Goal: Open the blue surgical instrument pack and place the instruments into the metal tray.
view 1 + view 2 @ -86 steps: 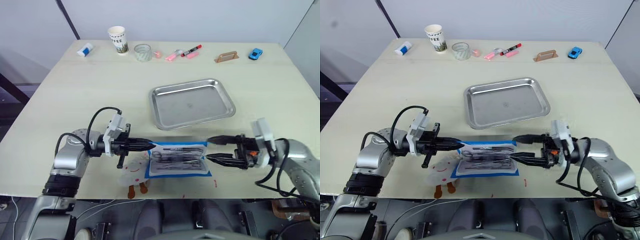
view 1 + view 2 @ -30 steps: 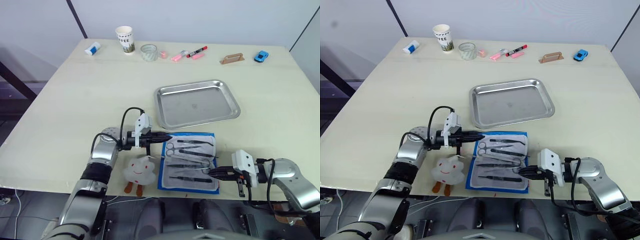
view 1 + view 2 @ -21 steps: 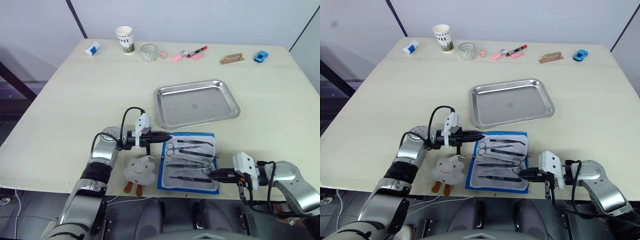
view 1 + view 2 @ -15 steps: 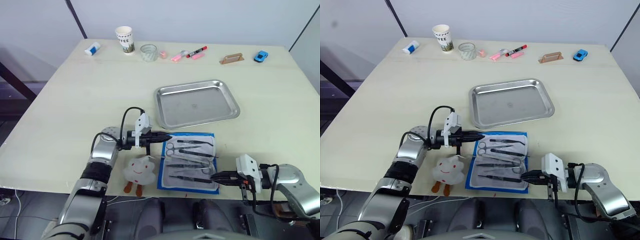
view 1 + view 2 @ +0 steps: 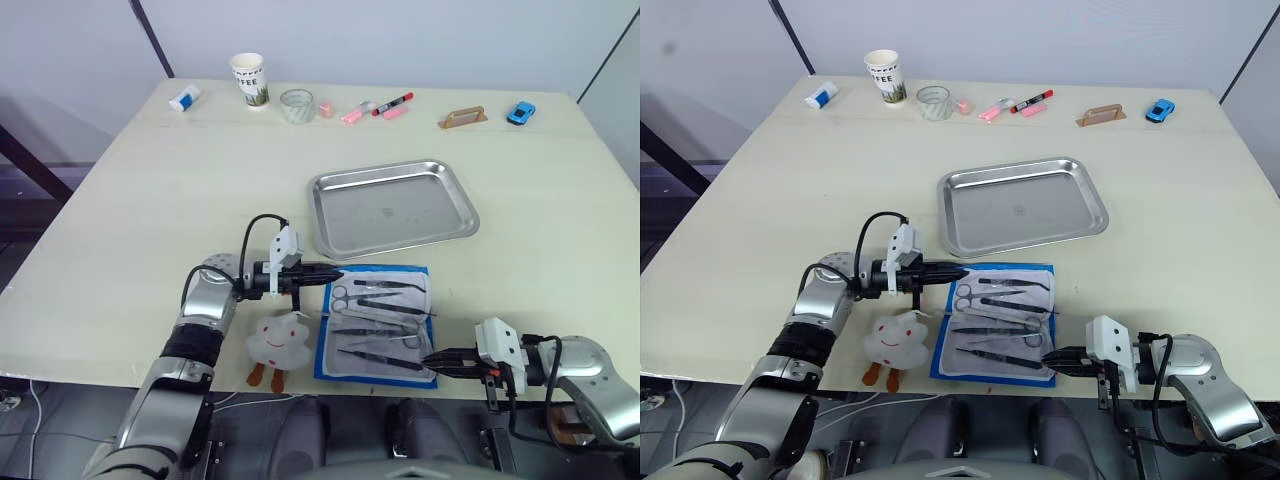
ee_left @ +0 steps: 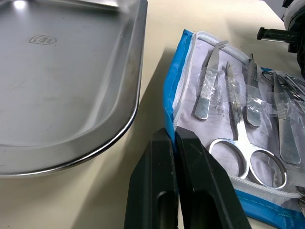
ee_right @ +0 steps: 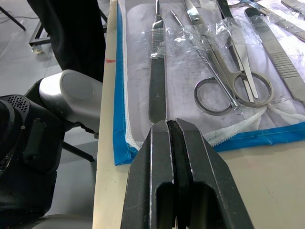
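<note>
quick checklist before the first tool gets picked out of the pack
1. Pack open flat, lining up: ok.
2. Tools exposed in a row: ok, though clear film lies over some of them.
3. Tray empty and beside the pack: ok.
4. Left gripper at the pack's edge, jaws shut: ok.
5. Right gripper ready to pick: not ok, jaws shut.
6. Plush toy off the pack: ok.

Metal tray (image 5: 393, 207): polished steel, glossy, mirror glare along rim. Blue surgical instrument pack (image 5: 995, 322): woven cloth, matt, pale lining with stitched white edging. Instruments (image 6: 240, 138): bright smooth steel, some under crinkled clear film, probably plastic. Table (image 5: 180, 180): pale matt wood-look top. Plush toy (image 5: 279, 340): soft white fabric. Cup (image 5: 249, 78): paper.
</note>
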